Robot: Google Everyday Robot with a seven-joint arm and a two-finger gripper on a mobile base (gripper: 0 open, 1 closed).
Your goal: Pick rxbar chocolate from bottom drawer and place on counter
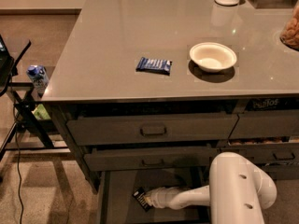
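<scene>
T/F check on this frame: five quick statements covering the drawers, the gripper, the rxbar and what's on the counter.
1. The bottom drawer is pulled open. True.
2. The gripper hovers above the counter. False: it is down inside the bottom drawer, right at the rxbar chocolate.
3. A blue-wrapped bar lies on the counter beside the white bowl, not touching it. True.
4. The rxbar chocolate is on the counter. False: it lies in the bottom drawer.
5. The two upper drawers are pulled fully out. False: both sit nearly closed.
</scene>
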